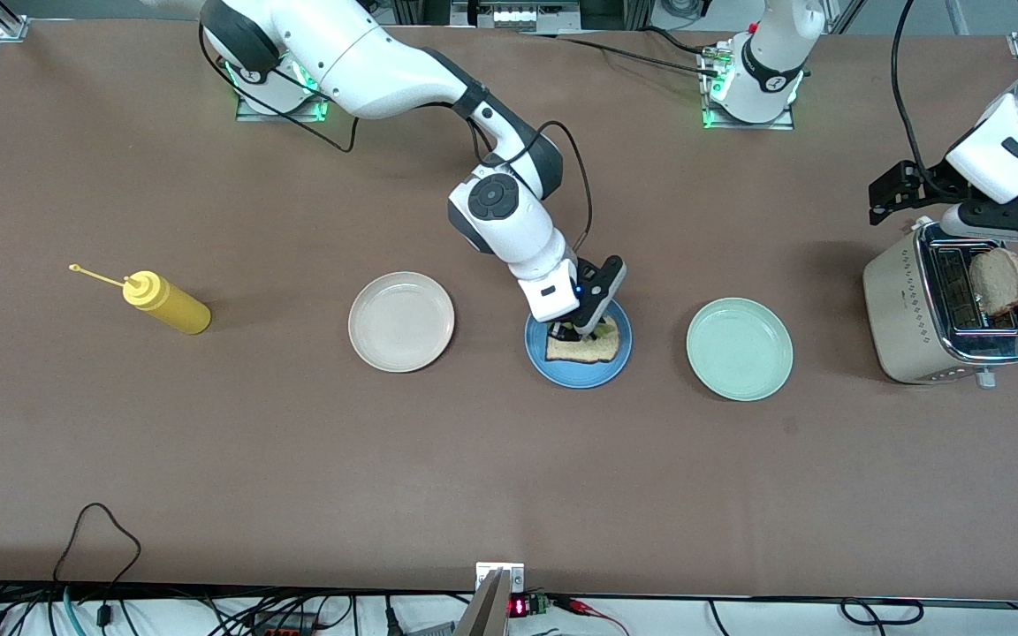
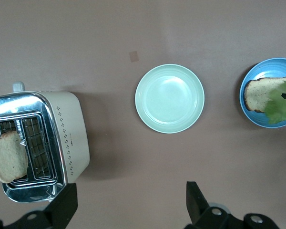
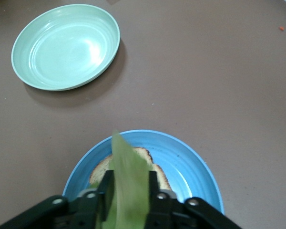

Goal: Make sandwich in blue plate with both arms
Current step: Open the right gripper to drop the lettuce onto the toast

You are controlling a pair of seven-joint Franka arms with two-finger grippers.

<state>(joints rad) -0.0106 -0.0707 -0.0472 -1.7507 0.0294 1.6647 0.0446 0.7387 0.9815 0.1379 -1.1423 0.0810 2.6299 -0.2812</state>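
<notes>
Front view — brown table (image 1: 208,459), right end effector (image 1: 581,325) pinching lettuce (image 1: 602,330) — left end effector (image 2: 128,202) spread.

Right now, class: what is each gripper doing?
Left gripper: open, empty, over the toaster.
Right gripper: around the lettuce leaf, over the blue plate.

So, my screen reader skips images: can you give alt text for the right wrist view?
The right gripper has a green lettuce leaf between its jaws over a bread slice on the round blue plate; a pale mint-green plate sits alongside.
</notes>
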